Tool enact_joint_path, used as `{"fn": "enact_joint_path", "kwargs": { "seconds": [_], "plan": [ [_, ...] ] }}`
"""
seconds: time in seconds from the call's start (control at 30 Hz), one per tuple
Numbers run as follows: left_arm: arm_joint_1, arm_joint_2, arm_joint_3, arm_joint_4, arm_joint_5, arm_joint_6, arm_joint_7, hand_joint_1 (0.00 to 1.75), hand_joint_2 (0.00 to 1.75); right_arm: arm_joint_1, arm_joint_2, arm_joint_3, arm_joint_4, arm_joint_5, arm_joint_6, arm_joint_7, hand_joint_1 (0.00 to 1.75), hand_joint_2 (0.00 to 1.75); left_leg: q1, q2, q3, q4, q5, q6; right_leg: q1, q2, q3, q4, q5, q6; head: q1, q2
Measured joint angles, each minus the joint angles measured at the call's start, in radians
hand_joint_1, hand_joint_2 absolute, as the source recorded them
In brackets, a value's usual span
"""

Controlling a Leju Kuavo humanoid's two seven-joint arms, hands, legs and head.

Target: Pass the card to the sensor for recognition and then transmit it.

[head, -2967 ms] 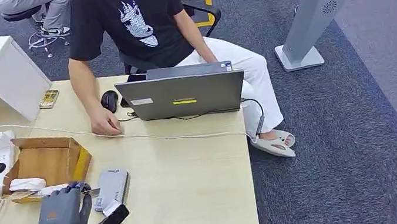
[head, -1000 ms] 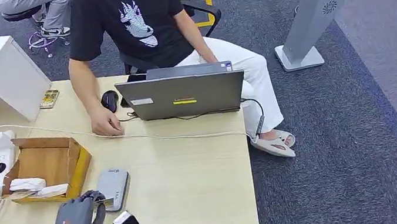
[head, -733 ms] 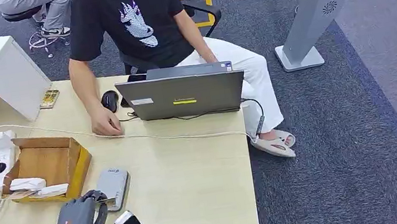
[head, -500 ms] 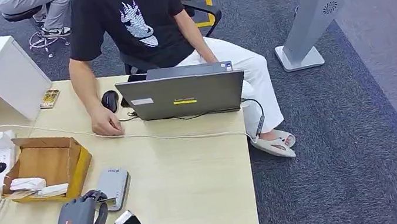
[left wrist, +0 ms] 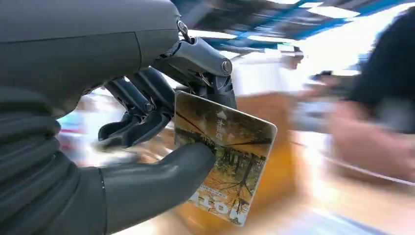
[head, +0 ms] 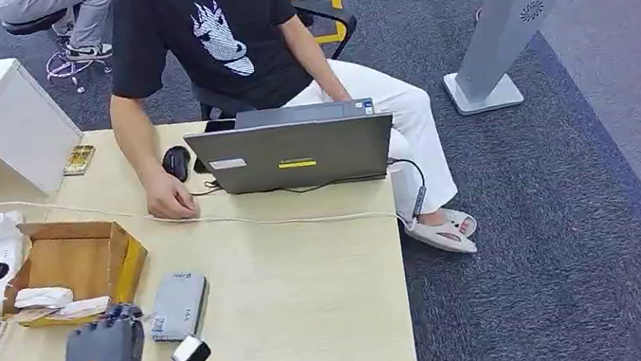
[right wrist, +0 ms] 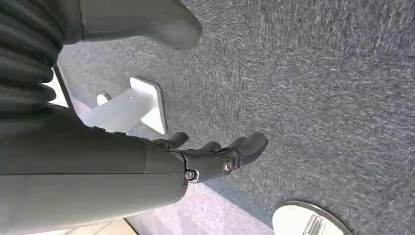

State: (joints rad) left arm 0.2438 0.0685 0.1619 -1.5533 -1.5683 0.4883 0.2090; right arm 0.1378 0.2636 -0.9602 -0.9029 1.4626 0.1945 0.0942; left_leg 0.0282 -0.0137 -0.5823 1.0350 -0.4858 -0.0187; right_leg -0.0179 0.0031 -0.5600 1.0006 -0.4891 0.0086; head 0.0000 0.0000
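My left hand [head: 103, 355] hovers over the near edge of the wooden table [head: 315, 296], just left of the grey card sensor [head: 179, 304], which lies flat. The left wrist view shows that hand [left wrist: 147, 122] pinching a card [left wrist: 230, 161] between its thumb [left wrist: 161, 178] and fingers. The card carries an autumn forest picture and white letters, and stands clear of the sensor. My right hand [right wrist: 215, 159] hangs over grey carpet, fingers apart and holding nothing.
An open cardboard box [head: 79, 260] sits left of the sensor. A person [head: 209, 34] sits behind a laptop [head: 293, 153], one hand on the table near a mouse [head: 177, 162]. A white cable [head: 255, 219] crosses the table. A grey stand [head: 503, 19] rises at the right.
My left hand has shifted left, away from the sensor, and turned at the wrist with the card still in it. The person and the table things stay put.
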Motion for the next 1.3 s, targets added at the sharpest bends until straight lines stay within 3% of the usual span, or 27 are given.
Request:
{"fn": "enact_joint_path", "kwargs": {
  "seconds": [0.03,0.07,0.1,0.27,0.53,0.87,1.07,1.3],
  "plan": [
    [-0.005,0.053,-0.074,0.012,0.0,0.012,0.165,1.75,1.75,0.0,0.0,0.0,0.002,0.004,-0.002,-0.003,0.0,1.75,0.0,-0.001,0.0,-0.001,0.0,-0.001,-0.001,-0.001,0.001,0.0,0.0,0.0,-0.002,0.0],
    [-0.011,0.089,-0.129,0.02,-0.002,0.021,0.272,1.75,1.75,-0.001,0.0,0.0,0.003,0.005,-0.003,-0.004,0.0,1.75,0.0,-0.002,0.0,-0.001,0.001,-0.001,-0.001,-0.003,0.002,0.0,-0.001,-0.001,-0.003,0.0],
    [-0.013,0.125,-0.181,0.027,-0.003,0.022,0.337,1.75,1.75,-0.001,0.0,0.0,0.004,0.011,-0.005,-0.006,0.0,1.75,0.0,-0.002,0.0,-0.001,0.001,-0.001,0.0,-0.003,0.002,0.001,-0.001,-0.001,-0.002,0.0],
    [-0.029,0.256,-0.361,0.054,-0.003,0.019,0.343,1.75,1.75,-0.001,0.0,-0.001,0.011,0.019,-0.008,-0.015,0.0,1.75,-0.001,-0.002,0.0,-0.001,0.001,-0.001,-0.001,-0.003,0.002,0.001,-0.001,-0.001,0.0,0.0],
    [-0.074,0.377,-0.531,0.087,-0.003,0.016,0.439,1.75,1.75,-0.002,0.0,-0.018,0.027,0.055,-0.018,-0.035,0.0,1.75,-0.001,-0.003,0.0,-0.001,0.001,-0.001,-0.001,-0.003,0.002,0.001,-0.001,-0.001,0.0,0.0],
    [-0.091,0.418,-0.579,0.108,-0.003,0.032,0.414,1.75,1.75,-0.002,0.001,-0.051,0.039,0.09,-0.028,-0.053,0.0,1.75,-0.001,-0.003,0.0,-0.001,0.001,-0.001,-0.001,-0.004,0.003,0.001,-0.001,-0.001,0.0,0.0],
    [-0.091,0.418,-0.584,0.112,-0.003,0.048,0.403,1.75,1.75,-0.002,0.002,-0.069,0.05,0.107,-0.034,-0.072,0.0,1.75,-0.001,-0.003,0.0,-0.001,0.001,-0.001,-0.001,-0.005,0.004,0.001,-0.001,-0.001,0.0,0.0],
    [-0.082,0.419,-0.583,0.094,-0.003,0.093,0.313,1.75,1.75,-0.002,0.004,-0.09,0.053,0.107,-0.04,-0.073,0.0,1.75,-0.001,-0.004,0.0,-0.001,0.001,-0.001,-0.001,-0.005,0.005,0.001,-0.001,-0.001,0.0,0.0]
  ]
}}
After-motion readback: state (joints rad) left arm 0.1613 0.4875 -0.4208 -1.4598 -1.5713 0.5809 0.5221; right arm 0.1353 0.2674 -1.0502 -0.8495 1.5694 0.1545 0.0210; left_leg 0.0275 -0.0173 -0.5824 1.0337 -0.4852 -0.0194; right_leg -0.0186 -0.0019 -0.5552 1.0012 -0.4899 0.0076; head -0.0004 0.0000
